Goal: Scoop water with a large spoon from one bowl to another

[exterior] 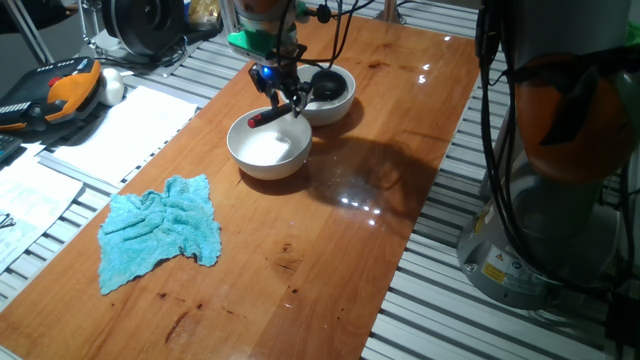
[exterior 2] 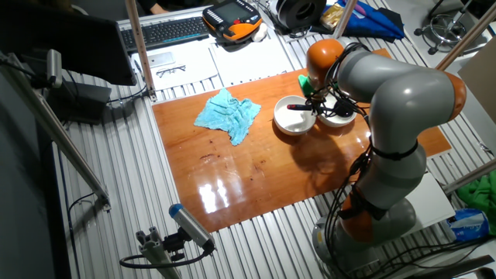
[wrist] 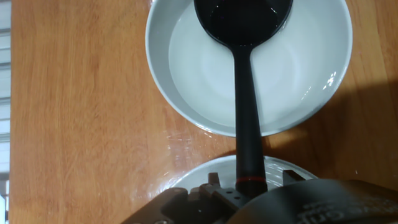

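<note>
The large spoon [wrist: 247,118], a black ladle, lies with its scoop [exterior: 325,87] inside the far white bowl [exterior: 340,108]. In the hand view that bowl [wrist: 186,112] holds clear water [wrist: 199,68], and the scoop glints wet. My gripper [exterior: 288,100] is part open around the handle near its middle, and its red tip [exterior: 260,119] sticks out over the near white bowl [exterior: 268,150]. In the hand view the gripper [wrist: 252,186] is around the handle above the near bowl's rim [wrist: 205,177]. The other fixed view shows both bowls [exterior 2: 294,120] below the gripper [exterior 2: 319,105].
A crumpled blue cloth [exterior: 160,232] lies on the wooden table [exterior: 330,250] in front of the bowls. White papers [exterior: 120,130] and an orange-black controller [exterior: 60,90] lie off the table's left edge. The arm's base [exterior: 560,180] stands at the right.
</note>
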Available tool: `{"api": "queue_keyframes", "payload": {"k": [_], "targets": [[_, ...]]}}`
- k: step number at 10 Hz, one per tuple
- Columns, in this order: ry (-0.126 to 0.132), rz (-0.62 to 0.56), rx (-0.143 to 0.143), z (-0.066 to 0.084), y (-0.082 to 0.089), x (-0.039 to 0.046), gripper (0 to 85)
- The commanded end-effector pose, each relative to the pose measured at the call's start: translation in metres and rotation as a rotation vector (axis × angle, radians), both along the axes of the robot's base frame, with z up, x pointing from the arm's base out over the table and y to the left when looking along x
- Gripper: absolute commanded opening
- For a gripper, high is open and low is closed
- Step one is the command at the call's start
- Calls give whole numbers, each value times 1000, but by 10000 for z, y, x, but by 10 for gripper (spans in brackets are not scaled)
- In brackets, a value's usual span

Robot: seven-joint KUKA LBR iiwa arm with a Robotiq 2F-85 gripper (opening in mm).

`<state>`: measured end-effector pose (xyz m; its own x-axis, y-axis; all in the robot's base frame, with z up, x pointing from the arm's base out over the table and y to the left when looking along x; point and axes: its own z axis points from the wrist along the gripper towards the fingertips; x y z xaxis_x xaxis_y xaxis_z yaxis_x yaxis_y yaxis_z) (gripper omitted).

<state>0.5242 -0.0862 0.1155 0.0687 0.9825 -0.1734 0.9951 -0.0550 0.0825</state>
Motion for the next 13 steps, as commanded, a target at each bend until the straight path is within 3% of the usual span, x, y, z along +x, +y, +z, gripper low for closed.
{"api": "queue_keyframes", "payload": {"k": [1,7,8,13], "targets": [[-1,0,-1,-8,0,4,510],[-10,2,-7,-84,0,23,510],[-13,6,-9,-91,-2,25,340],[-19,15,-13,-130,-16,27,340]]}}
